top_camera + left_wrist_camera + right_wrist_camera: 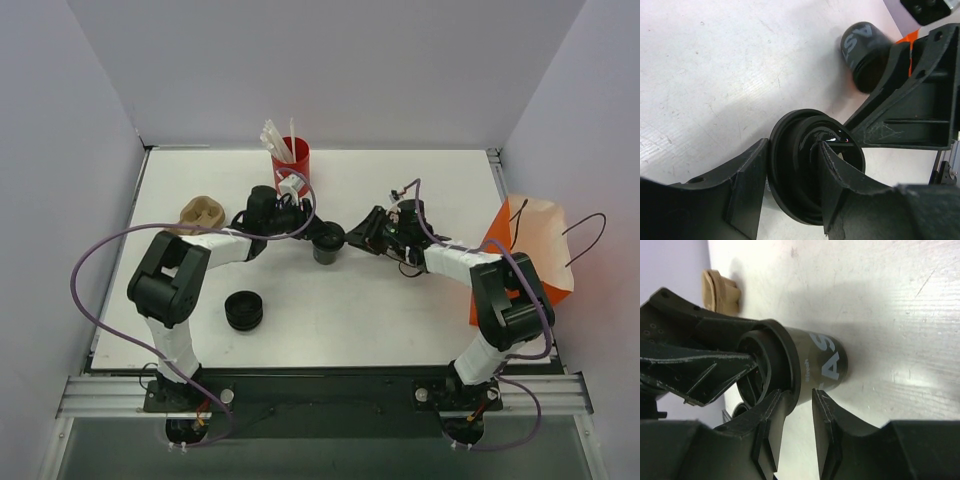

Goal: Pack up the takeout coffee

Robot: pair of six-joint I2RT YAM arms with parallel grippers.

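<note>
**Left end effector** point(792, 146): closed on the lid point(800, 122). One finger point(747, 190) bears on the outside of the lid's rim. The other sits inside the lid's recess, so the rim wall is pinched between them.

**Right end effector** point(799, 395): open. Its fingers point(827, 430) stand apart with bare desk point(890, 315) showing in the gap. Their tips lie at the side of the cup point(825, 365), just beside the lid's flange. Whether the tips actually touch the cup is unclear, as that area is dark.

**Takeout coffee:** the cup is black with pale lettering on its side, and the lid sits on its mouth. In the top view the cup stands upright near the centre of the desk. The left end effector is at its 9 o'clock and the right at its 3 o'clock.

**Surroundings, taken from the cup:**
- Red cup point(292, 168) holding white straws point(275, 135): 11 o'clock.
- Tan moulded carrier point(200, 213): 9 o'clock, beyond the left arm.
- Low stack of black lids point(243, 310): 8 o'clock.
- Orange paper bag point(500, 232): 3 o'clock, at the desk's right edge, well apart.
</note>
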